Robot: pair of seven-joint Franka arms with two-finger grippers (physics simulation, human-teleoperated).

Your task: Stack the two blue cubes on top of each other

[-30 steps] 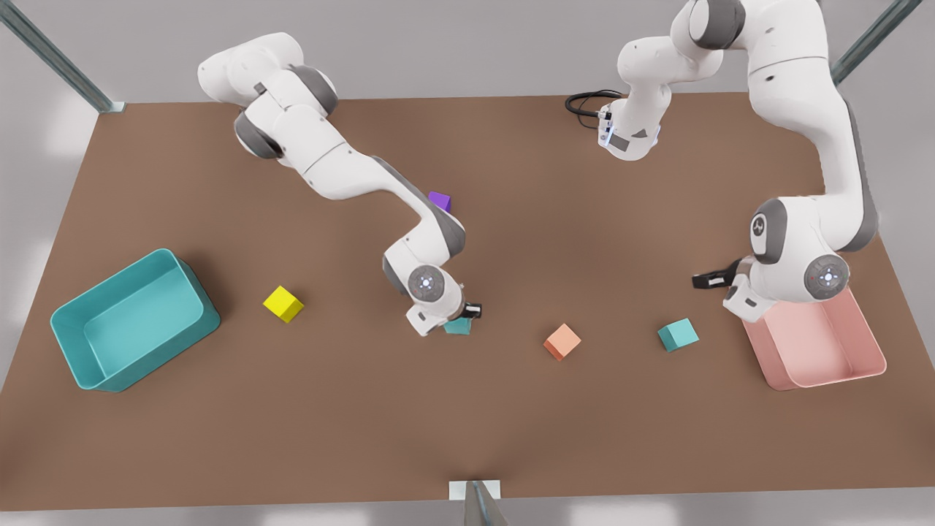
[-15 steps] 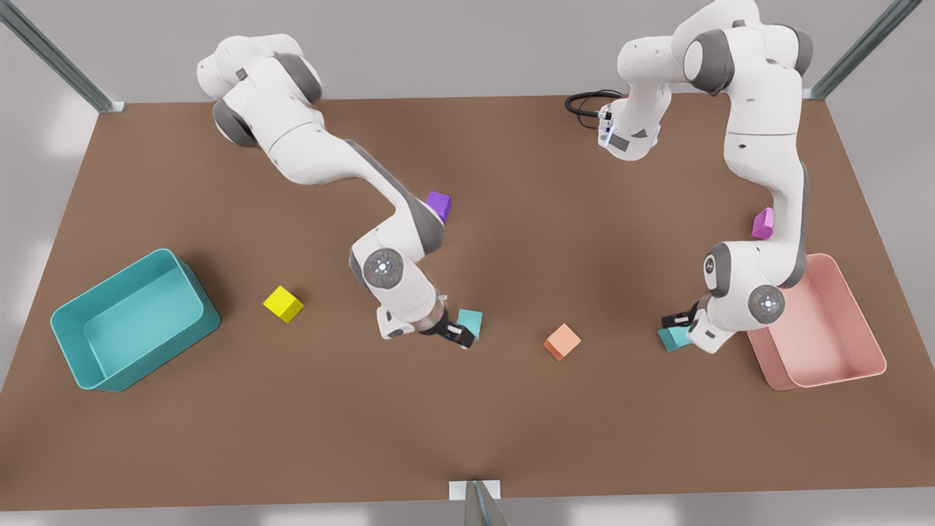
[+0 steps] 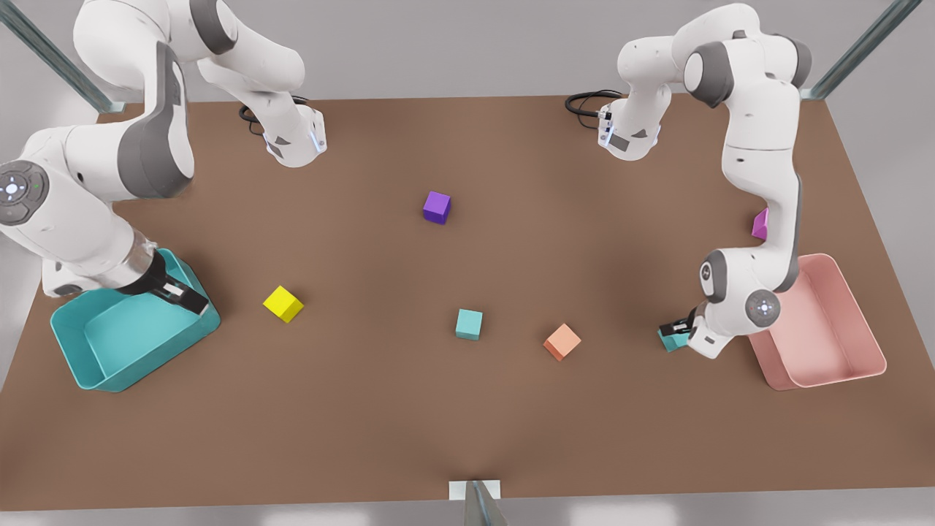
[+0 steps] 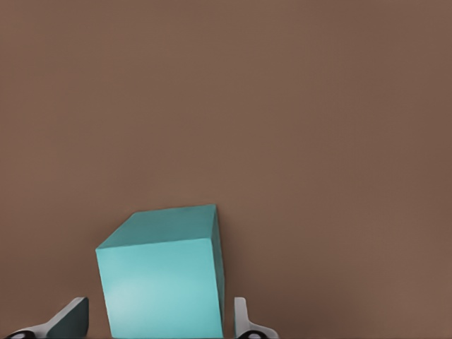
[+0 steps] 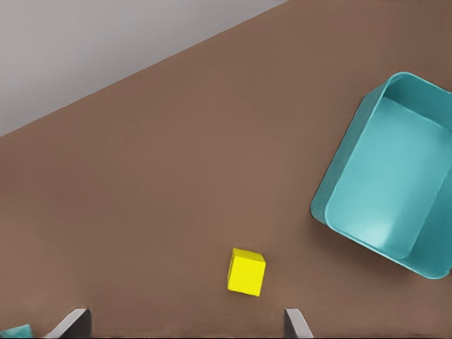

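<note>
One blue cube (image 3: 469, 324) rests alone on the brown table near the middle. The other blue cube (image 3: 667, 341) (image 4: 162, 282) sits toward the front view's right. My left gripper (image 3: 676, 330) (image 4: 159, 321) is down around that cube, open, with a finger on each side and small gaps showing. My right gripper (image 3: 182, 296) (image 5: 183, 325) hangs open near the teal bin at the front view's left, holding nothing. A sliver of the middle blue cube (image 5: 13, 332) sits at the edge of the right wrist view.
The teal bin (image 3: 95, 369) (image 5: 339, 183) stands at the front view's left, a pink bin (image 3: 862, 365) at its right. A yellow cube (image 3: 283, 303) (image 5: 246, 271), an orange cube (image 3: 562, 341), a purple cube (image 3: 436, 207) and a magenta cube (image 3: 761, 224) lie around.
My right gripper has left the middle blue cube and swung away to the teal bin. My left gripper has come down and settled around the other blue cube.
</note>
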